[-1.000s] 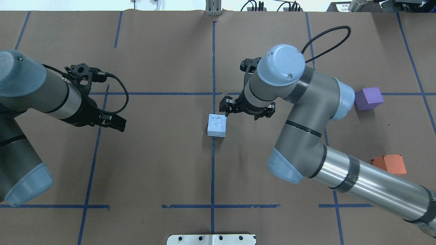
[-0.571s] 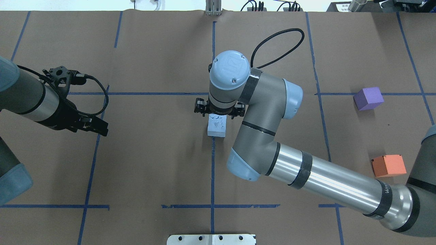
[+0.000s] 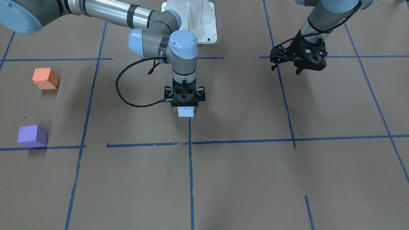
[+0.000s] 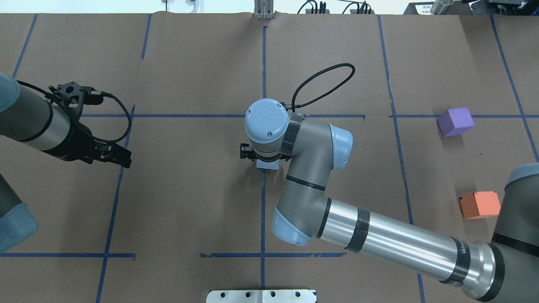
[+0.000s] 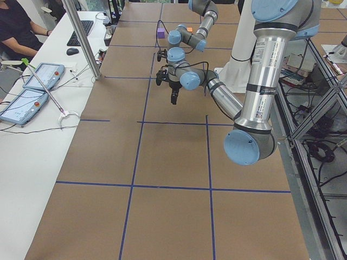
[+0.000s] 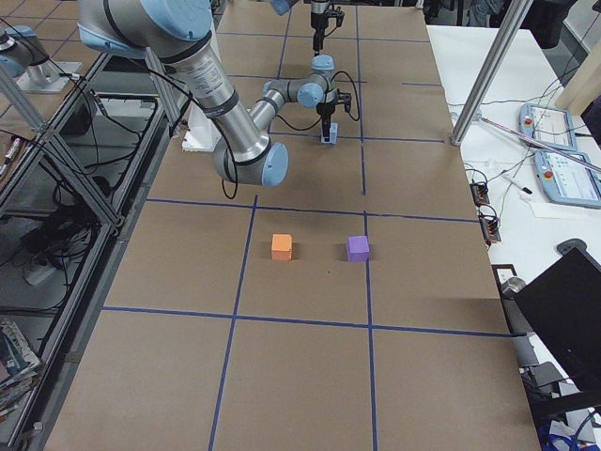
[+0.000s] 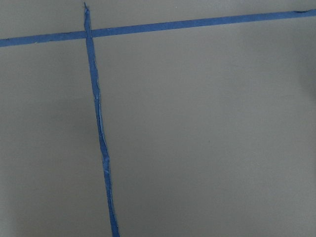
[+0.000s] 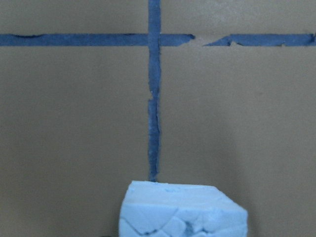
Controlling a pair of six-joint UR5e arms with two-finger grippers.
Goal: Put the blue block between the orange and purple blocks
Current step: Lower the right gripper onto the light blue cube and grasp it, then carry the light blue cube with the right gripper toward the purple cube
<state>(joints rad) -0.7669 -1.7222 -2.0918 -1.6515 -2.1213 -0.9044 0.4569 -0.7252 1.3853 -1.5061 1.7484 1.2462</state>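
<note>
- Looking through the front-facing camera, I have the right gripper (image 3: pixel 184 104) pointing straight down over the blue block (image 3: pixel 186 112). Its jaws are spread and not clamped on anything.
- Only the lower part of the blue block shows beneath the gripper body, and I cannot tell whether the fingers touch its sides.
- The blue block rests on the brown paper table (image 3: pixel 243 179), on a blue tape line (image 3: pixel 190 134) that runs on past it both ways.
- From the right wrist camera, the blue block's cracked top fills the bottom edge. The tape line runs away from it to a cross strip.
- The orange block (image 3: pixel 45 78) and the purple block (image 3: pixel 32 135) stand well apart from the blue block, on the robot's right. They are near each other with a bare gap between them.
- The left gripper (image 3: pixel 286 70) hovers well apart from the blue block on the opposite side, jaws parted and empty. Its wrist camera shows only paper and crossing tape.
</note>
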